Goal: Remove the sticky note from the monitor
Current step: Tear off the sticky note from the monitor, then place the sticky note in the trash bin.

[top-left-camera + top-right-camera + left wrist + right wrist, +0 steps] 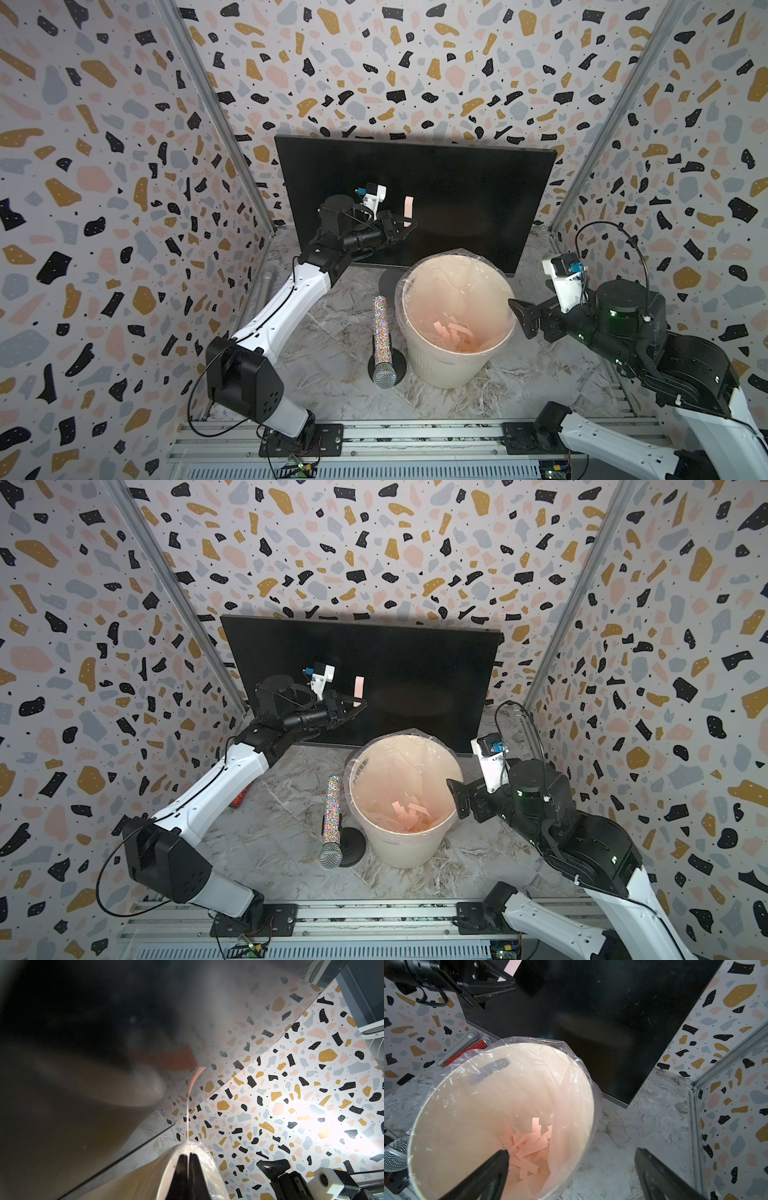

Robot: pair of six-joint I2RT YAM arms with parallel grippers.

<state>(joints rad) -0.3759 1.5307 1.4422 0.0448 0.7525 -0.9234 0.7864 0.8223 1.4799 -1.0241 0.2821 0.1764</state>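
Note:
The monitor [457, 187] [415, 667] [591, 1012] stands at the back, black and dark. A narrow pink sticky note [409, 206] [359, 689] [512, 964] hangs near the middle of its screen. My left gripper [409, 226] [359, 706] [188, 1155] is shut on the note's lower end. In the left wrist view the note [192, 1084] runs edge-on from the jaws and curves to the screen [83, 1012], where its far end still touches. My right gripper [524, 318] [457, 796] [571, 1151] is open and holds nothing, beside the bin's right rim.
A cream bin [440, 365] [399, 850] [446, 1084] with a clear liner stands in front of the monitor, with several pink strips [453, 332] [527, 1147] inside. A glittery microphone [381, 332] [332, 812] lies left of it. A red microphone [467, 1051] lies under the left arm.

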